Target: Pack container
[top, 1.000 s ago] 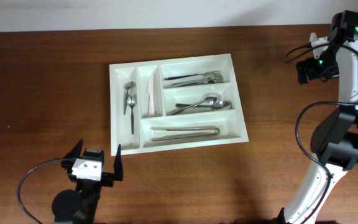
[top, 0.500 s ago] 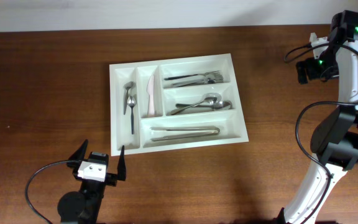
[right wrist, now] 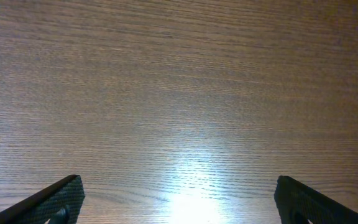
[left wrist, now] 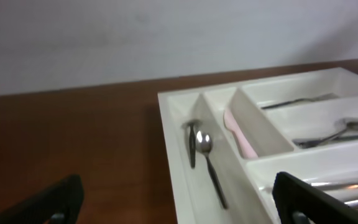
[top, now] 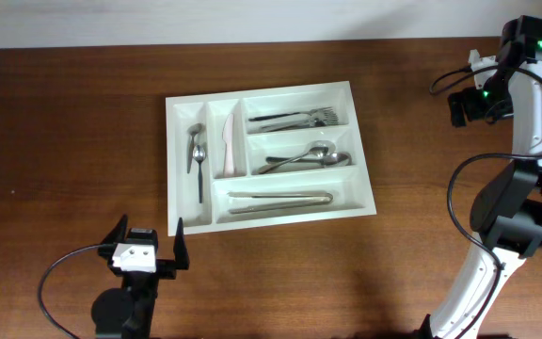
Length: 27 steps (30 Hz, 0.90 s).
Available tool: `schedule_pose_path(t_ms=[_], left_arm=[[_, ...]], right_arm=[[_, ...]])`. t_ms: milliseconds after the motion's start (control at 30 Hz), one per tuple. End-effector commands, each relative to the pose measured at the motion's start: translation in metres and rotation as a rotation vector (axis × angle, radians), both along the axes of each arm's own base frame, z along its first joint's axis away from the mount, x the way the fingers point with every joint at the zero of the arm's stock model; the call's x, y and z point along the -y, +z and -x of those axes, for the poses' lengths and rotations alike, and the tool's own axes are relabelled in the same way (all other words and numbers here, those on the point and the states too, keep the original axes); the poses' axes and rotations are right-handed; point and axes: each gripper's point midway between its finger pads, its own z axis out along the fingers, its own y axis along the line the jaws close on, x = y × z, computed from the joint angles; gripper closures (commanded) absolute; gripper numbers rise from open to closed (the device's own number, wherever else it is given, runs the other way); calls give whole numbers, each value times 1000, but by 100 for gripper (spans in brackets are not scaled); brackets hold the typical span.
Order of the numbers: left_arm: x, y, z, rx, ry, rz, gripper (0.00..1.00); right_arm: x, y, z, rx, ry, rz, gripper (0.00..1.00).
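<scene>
The white five-compartment container (top: 171, 160) lies mid-table. Its two narrow upright compartments hold small spoons (top: 196, 155) and a pale pinkish knife (top: 227, 146). The long ones hold forks (top: 294, 119), spoons (top: 304, 157) and tongs (top: 278, 200). My left gripper (top: 149, 237) is open and empty, raised well above the table at the container's front-left corner. The left wrist view shows the container's rim (left wrist: 173, 134), the small spoons (left wrist: 204, 152) and the knife (left wrist: 238, 134) ahead of the open fingers (left wrist: 179, 208). My right gripper (top: 461, 105) is open and empty at the far right, over bare wood (right wrist: 179, 205).
The brown wooden table (top: 64, 122) spreads left and right of the container. A pale wall runs along the table's far edge (top: 252, 19). The right arm's white links and cables (top: 516, 207) stand at the right edge.
My left gripper drifted slightly right, then back left. The right arm and the cutlery have not moved.
</scene>
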Motion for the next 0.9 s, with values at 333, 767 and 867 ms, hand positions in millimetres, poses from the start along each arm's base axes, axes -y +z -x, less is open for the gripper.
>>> schedule_pose_path(t_ms=[333, 767, 867], left_arm=[[-5, -9, 1, -23, 17, -53, 1], [-4, -9, 1, -22, 8, -52, 1], [-4, -9, 1, -22, 8, -52, 1]], right_arm=[[1, 17, -1, 40, -2, 7, 1], [1, 17, -1, 41, -2, 7, 1], [1, 17, -1, 41, -2, 7, 1]])
